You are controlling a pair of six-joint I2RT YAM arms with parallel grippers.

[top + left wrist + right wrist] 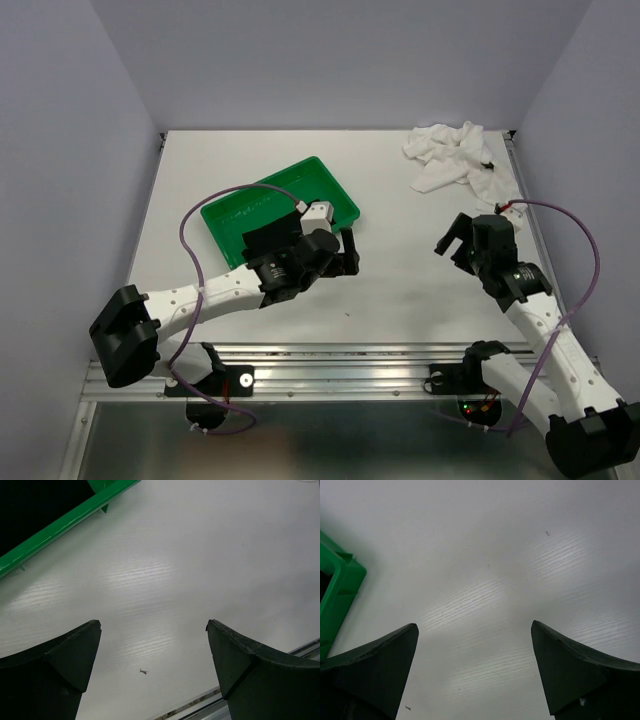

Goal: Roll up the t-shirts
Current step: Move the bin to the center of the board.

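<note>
- The left gripper (152,630) hung with its jaws spread wide and nothing between them, well above bare table (400,300) at the lower right edge of the green tray (240,210), centre-left of the top view.
- The right gripper (475,630) was likewise wide open and empty, well above bare table at centre-right.
- No rolling looked begun; judging by this, the whole task remained.
- The white t-shirt (455,155) lay crumpled in a loose heap in the upper right corner of the table, well apart from both grippers. It was neither flattened nor folded, with a small dark mark showing on its right side.
- A flat dark patch (258,240) lay in the tray, partly under the left arm. It was probably the black t-shirt, though its shape could not be made out.
- Each shirt would likely need spreading flat before any rolling.
</note>
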